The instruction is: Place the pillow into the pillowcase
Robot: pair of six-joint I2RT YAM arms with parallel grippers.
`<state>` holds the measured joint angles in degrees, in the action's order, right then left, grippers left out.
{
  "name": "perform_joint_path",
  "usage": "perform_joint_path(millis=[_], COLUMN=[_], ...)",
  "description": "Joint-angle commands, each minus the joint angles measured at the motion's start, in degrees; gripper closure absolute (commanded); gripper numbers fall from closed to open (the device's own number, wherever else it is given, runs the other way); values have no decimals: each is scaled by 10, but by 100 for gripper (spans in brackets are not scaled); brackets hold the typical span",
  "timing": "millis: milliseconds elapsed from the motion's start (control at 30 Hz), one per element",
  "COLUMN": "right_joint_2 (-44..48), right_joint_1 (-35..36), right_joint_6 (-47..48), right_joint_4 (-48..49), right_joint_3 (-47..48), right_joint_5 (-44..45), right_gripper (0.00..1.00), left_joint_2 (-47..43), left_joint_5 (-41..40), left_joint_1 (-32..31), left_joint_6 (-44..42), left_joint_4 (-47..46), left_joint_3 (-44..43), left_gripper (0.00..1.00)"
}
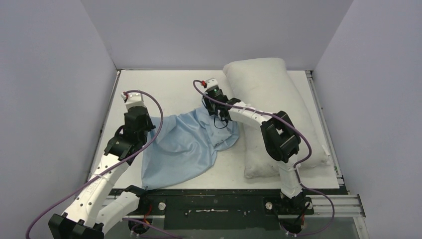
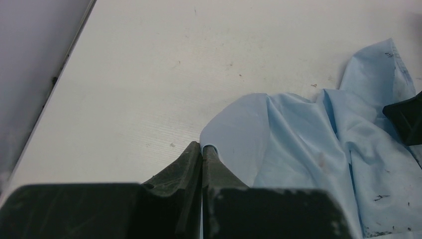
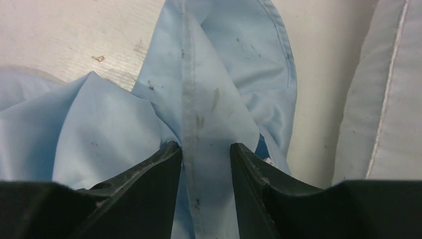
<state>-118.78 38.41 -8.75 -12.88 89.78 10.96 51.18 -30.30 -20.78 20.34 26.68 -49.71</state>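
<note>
The white pillow (image 1: 278, 94) lies lengthwise along the right side of the table; its edge shows in the right wrist view (image 3: 388, 99). The light blue pillowcase (image 1: 179, 144) lies crumpled in the middle, left of the pillow. My left gripper (image 1: 148, 126) is at its left corner, shut on a thin edge of the pillowcase (image 2: 308, 139), with the jaws pressed together (image 2: 202, 147). My right gripper (image 1: 222, 118) is at the pillowcase's right end next to the pillow. It is open (image 3: 205, 145), and a seamed fold of the pillowcase (image 3: 214, 89) stands between its fingers.
Grey walls enclose the white table (image 1: 169, 89) on three sides. A metal rail (image 1: 318, 204) runs along the near edge by the arm bases. The right arm's elbow (image 1: 278, 137) hangs over the pillow's near half. The right gripper's black tip shows in the left wrist view (image 2: 405, 117).
</note>
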Motion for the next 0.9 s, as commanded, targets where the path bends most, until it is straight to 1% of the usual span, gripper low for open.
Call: perform_joint_path(millis=[0, 33, 67, 100, 133, 267, 467, 533, 667, 767, 867], right_joint_2=[1, 4, 11, 20, 32, 88, 230, 275, 374, 438, 507], right_joint_1=[5, 5, 4, 2, -1, -22, -66, -83, -97, -102, -103], right_joint_6=[18, 18, 17, 13, 9, 1, -11, -26, -61, -85, -101], right_joint_4=[1, -5, -10, -17, -30, -97, -81, -65, -30, -20, -13], right_joint_3=[28, 33, 36, 39, 46, 95, 75, 58, 19, -2, -20], right_joint_5=[70, 69, 68, 63, 53, 4, -121, -160, -195, -216, -219], right_gripper=[70, 84, 91, 98, 100, 100, 100, 100, 100, 100, 100], left_joint_2=[-10, -11, -12, -12, -12, -10, 5, 10, 15, -1, -28], left_joint_5=[9, 8, 6, 4, 3, -2, -41, -78, -146, -198, -252], left_joint_1=[5, 6, 6, 5, 5, 5, 6, 7, 8, 10, 11], left_joint_6=[-3, -4, -5, -6, -7, 6, 15, 13, 15, -2, -30], left_joint_4=[-33, -33, -32, -32, -31, -21, -6, 0, -4, -42, -95], left_joint_3=[-3, -2, -3, -2, -1, -3, -29, -54, -118, -156, -174], left_gripper=[100, 100, 100, 100, 100, 100, 100, 100, 100, 100, 100])
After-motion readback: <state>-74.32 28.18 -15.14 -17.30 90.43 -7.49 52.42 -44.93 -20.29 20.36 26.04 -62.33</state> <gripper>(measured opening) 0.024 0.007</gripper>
